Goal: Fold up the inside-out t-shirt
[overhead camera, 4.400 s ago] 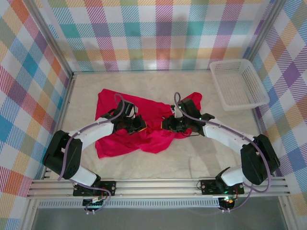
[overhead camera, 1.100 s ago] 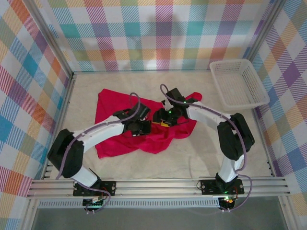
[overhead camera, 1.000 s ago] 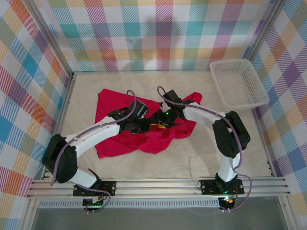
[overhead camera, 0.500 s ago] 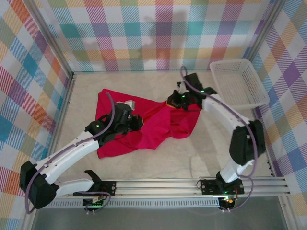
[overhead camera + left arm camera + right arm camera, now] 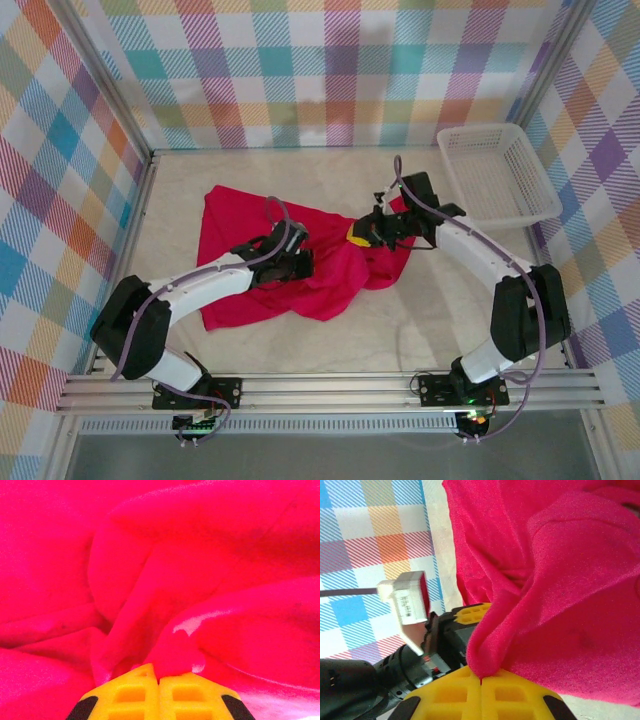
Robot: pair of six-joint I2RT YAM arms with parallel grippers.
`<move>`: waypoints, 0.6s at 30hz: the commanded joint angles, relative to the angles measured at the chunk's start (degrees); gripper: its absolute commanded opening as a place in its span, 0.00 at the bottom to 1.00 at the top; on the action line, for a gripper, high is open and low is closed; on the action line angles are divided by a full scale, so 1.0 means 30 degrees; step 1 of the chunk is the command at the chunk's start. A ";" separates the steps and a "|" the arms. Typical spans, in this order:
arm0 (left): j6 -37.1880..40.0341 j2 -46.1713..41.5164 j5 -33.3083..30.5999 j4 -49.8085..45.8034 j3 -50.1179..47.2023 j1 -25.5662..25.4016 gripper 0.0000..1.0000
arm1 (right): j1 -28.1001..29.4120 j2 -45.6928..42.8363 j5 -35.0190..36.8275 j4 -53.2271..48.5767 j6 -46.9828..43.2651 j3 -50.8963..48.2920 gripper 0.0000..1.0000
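1. The inside-out t-shirt [image 5: 325, 283] lies crumpled at the centre of the top view on a pale, mottled table [image 5: 400, 330]. It is plain crimson matte knit with no print.
2. Its outline is irregular, broad at the left, with a lobe reaching to the upper right. Soft rounded folds run across it.
3. The left gripper [image 5: 160, 682] has yellow, waffle-moulded jaws that pinch a raised ridge of the cloth.
4. The right gripper [image 5: 481, 680] likewise pinches a drooping fold.
5. A white mesh basket [image 5: 497, 175] sits at the upper right, apart from the shirt.
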 commanded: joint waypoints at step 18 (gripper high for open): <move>-0.1951 0.1819 0.1491 0.4711 -0.0728 -0.0914 0.00 | 0.1969 -0.0268 0.9768 -0.3605 -0.4121 0.1611 0.31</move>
